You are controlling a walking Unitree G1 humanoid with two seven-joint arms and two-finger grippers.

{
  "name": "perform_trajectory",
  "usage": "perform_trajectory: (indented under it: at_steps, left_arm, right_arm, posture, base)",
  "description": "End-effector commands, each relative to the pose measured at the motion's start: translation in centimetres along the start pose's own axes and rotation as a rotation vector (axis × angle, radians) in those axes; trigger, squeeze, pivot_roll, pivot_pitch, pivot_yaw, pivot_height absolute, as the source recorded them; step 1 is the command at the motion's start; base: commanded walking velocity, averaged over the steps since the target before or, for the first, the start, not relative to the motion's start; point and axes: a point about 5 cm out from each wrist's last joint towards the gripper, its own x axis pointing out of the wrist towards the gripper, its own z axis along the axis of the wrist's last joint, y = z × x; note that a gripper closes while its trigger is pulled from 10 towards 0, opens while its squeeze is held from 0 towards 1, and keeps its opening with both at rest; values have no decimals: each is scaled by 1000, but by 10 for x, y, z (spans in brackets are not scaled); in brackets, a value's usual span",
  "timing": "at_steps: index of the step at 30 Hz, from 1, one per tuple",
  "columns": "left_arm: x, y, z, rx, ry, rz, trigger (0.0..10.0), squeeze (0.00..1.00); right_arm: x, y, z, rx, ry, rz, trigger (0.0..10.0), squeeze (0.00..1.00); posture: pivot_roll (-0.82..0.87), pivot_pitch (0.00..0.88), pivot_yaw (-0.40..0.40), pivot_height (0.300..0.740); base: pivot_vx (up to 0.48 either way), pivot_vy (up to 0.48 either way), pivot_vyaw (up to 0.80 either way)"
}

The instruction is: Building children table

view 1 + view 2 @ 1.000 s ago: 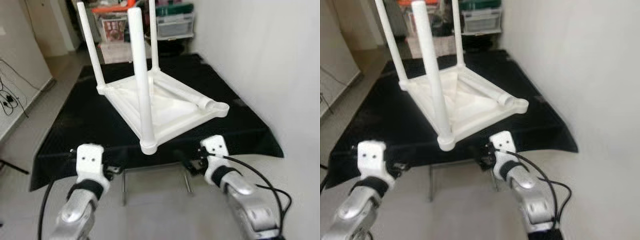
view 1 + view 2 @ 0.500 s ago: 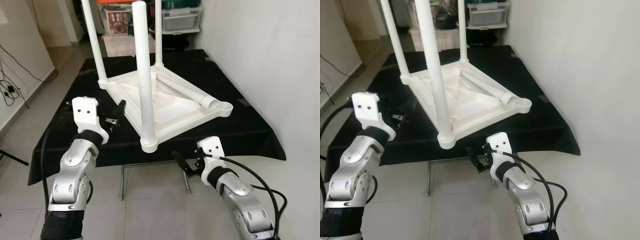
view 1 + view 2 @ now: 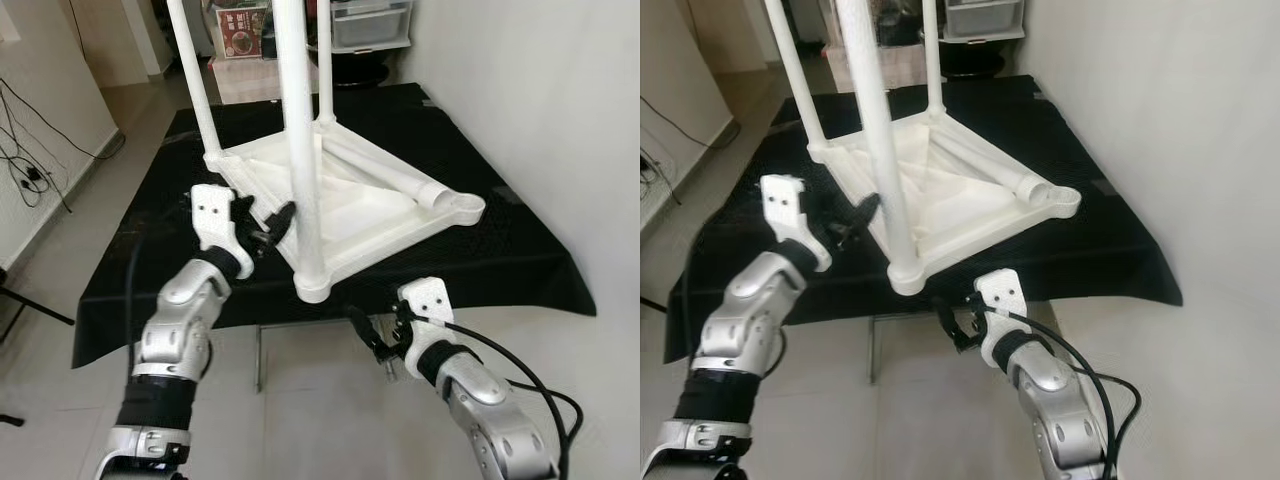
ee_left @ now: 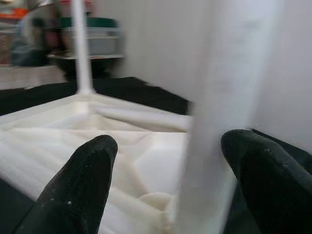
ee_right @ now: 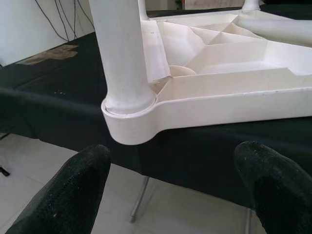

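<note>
A white plastic children's table (image 3: 370,215) lies upside down on a black cloth (image 3: 150,250). Three legs stand upright in its corners; the nearest leg (image 3: 300,130) rises from the front corner. A loose fourth leg (image 3: 395,180) rests on the underside, pointing at the empty corner socket (image 3: 465,208). My left gripper (image 3: 268,228) is open, held just left of the nearest leg at its lower part; in the left wrist view that leg (image 4: 219,112) stands blurred between the fingers (image 4: 83,185). My right gripper (image 3: 372,340) is open, below and in front of the front corner (image 5: 126,117).
A white wall (image 3: 560,120) runs close along the right. Storage boxes (image 3: 370,20) stand behind the cloth-covered stand. Cables (image 3: 30,170) hang down the wall at the left. Metal stand legs (image 3: 258,360) show under the cloth's front edge.
My left arm has swung right and forward, bringing its open gripper up beside the nearest leg. The right gripper has stayed low by the front corner. The camera has shifted slightly.
</note>
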Motion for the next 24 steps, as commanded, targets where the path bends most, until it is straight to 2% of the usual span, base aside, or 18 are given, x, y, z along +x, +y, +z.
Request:
perform_trajectory:
  at_steps: [1,5,6,7,8,13,15,17,20,21,22,24]
  left_arm:
    - [-2,-10,-6,11,23,-38,10000,0]
    - [-6,-12,-10,10,32,-32,10000,0]
    - [-6,-12,-11,4,33,-37,10000,467]
    - [-6,-12,-11,4,33,-37,10000,467]
    - [-7,-13,-10,6,33,-42,10000,1000]
    - [-5,-13,-9,30,29,-47,10000,1000]
    - [9,-9,-5,49,9,-15,10000,1000]
    - [24,-11,-3,68,1,-13,10000,1000]
    - [28,-13,-3,75,2,-17,10000,1000]
    - [39,-10,-5,106,18,21,10000,1000]
    - [44,-6,-6,122,28,55,10000,718]
    - [46,-3,-6,132,34,78,10000,718]
  right_arm:
    - [-2,4,0,22,3,13,10000,0]
    - [-2,5,0,33,6,17,10000,0]
    - [-2,5,0,35,7,18,10000,0]
    - [-2,5,0,35,7,18,10000,0]
    - [-2,6,0,35,7,18,10000,0]
    - [-2,6,1,37,9,19,10000,0]
    - [-3,7,2,41,8,19,10000,0]
    - [-3,8,2,45,7,20,10000,0]
    - [-3,8,3,46,7,20,10000,0]
    - [-4,10,3,48,6,21,10000,0]
    - [-5,11,4,49,5,20,10000,0]
    - [-5,11,4,50,5,19,10000,0]
  posture:
    - [-71,80,58,740]
    - [-61,83,55,740]
    - [-61,83,55,740]
    - [-61,83,55,740]
    - [-60,85,55,740]
    - [-60,86,56,740]
    - [-61,93,61,740]
    - [-68,97,65,740]
    - [-70,98,66,740]
    - [-86,102,74,740]
    - [-91,104,78,740]
    - [-93,105,79,740]
  base:
    - [0,0,0]
    - [0,0,0]
    - [0,0,0]
    - [0,0,0]
    - [0,0,0]
    - [0,0,0]
    - [0,0,0]
    - [0,0,0]
    - [0,0,0]
    - [0,0,0]
    - [0,0,0]
    - [0,0,0]
